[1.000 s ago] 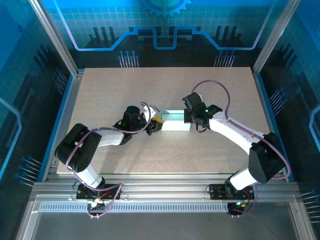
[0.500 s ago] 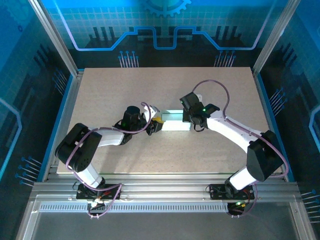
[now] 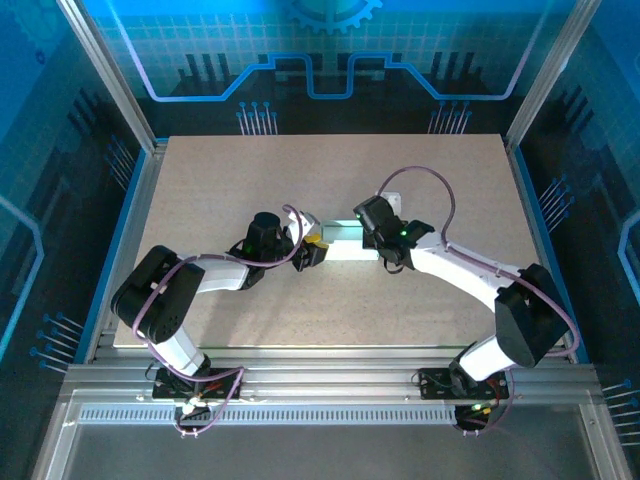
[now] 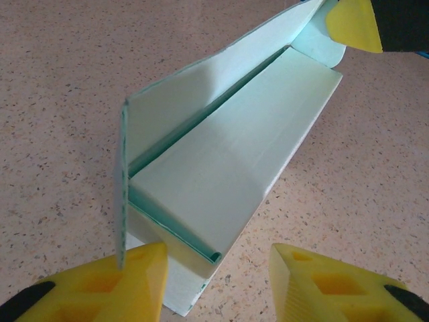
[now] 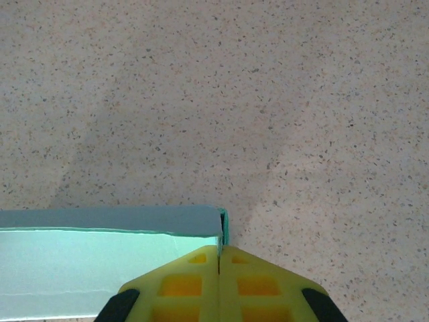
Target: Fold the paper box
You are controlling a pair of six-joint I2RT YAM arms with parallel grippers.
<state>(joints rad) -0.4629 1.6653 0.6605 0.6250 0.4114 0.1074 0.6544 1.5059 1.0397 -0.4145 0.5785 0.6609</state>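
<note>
The paper box (image 3: 342, 245) lies mid-tabletop (image 3: 230, 180) between the arms, its long axis running left to right. The left pincer (image 3: 312, 249) sits at its left end and the right pincer (image 3: 370, 230) at its right, both about equally close. The left pincer's yellow fingers (image 4: 127, 282) stand apart astride the box's near end without squeezing it. The right pincer (image 5: 220, 253) is clenched at the far corner, though I cannot tell if it nips a flap. The box (image 4: 234, 154) is thin, matte, pale mint card with crisp creases, and one long flap (image 4: 201, 94) stands upright.
</note>
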